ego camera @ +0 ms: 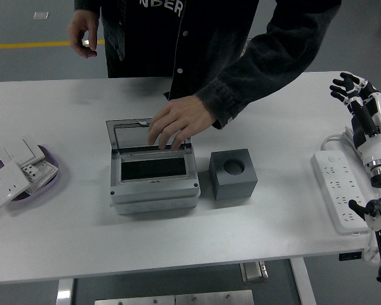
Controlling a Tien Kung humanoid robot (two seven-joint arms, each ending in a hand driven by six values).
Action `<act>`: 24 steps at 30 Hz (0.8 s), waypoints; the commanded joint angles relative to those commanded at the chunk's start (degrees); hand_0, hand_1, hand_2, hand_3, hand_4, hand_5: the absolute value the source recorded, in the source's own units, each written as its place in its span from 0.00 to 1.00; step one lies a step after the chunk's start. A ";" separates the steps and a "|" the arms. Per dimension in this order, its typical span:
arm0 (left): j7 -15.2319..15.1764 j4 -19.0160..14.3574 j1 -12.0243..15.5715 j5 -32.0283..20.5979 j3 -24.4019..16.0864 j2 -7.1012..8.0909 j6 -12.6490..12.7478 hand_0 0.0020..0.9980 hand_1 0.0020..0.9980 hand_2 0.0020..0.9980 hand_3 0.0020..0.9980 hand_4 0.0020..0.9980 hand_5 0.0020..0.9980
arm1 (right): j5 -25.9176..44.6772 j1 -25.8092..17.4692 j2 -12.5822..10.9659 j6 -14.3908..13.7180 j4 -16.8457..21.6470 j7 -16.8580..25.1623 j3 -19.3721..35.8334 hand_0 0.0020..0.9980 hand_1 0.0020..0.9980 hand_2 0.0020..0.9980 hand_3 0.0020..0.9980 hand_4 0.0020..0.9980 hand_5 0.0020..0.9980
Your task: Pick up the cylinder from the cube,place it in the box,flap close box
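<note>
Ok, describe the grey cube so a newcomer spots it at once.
On the white table, look just right of the grey box with the raised flap. The grey cube stands there alone, the only block with a round hole in its top.

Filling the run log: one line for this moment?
person's hand: lifting box flap | box: open | cube: hole empty | right hand: open, idle

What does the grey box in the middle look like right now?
The box is a light grey, plastic-looking case, rectangular, sitting flat on the white table just left of the cube, not touching it. Small dark screws mark its front corners. Its flap, clear with a grey frame, is lifted at the back, so the dark inside shows. A person's hand holds the flap's upper right part. No cylinder shows inside.
</note>
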 joint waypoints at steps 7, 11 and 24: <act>-0.08 0.00 -0.14 -0.21 -0.48 -0.22 0.13 0.64 0.66 0.58 0.65 0.72 0.29 | 0.00 -0.45 0.47 -0.13 0.37 0.18 0.68 0.74 0.66 0.65 0.66 0.77 0.52; -0.12 0.00 -0.16 -0.52 -0.55 -0.75 0.18 0.64 0.66 0.58 0.65 0.72 0.29 | 0.24 -0.74 0.45 -0.17 0.29 0.17 0.59 0.74 0.66 0.65 0.66 0.77 0.52; -0.05 0.00 -0.30 -0.52 -0.81 -0.79 0.23 0.64 0.66 0.58 0.65 0.72 0.29 | 0.01 -0.96 0.74 -0.43 0.19 -0.03 0.89 0.74 0.66 0.65 0.66 0.76 0.52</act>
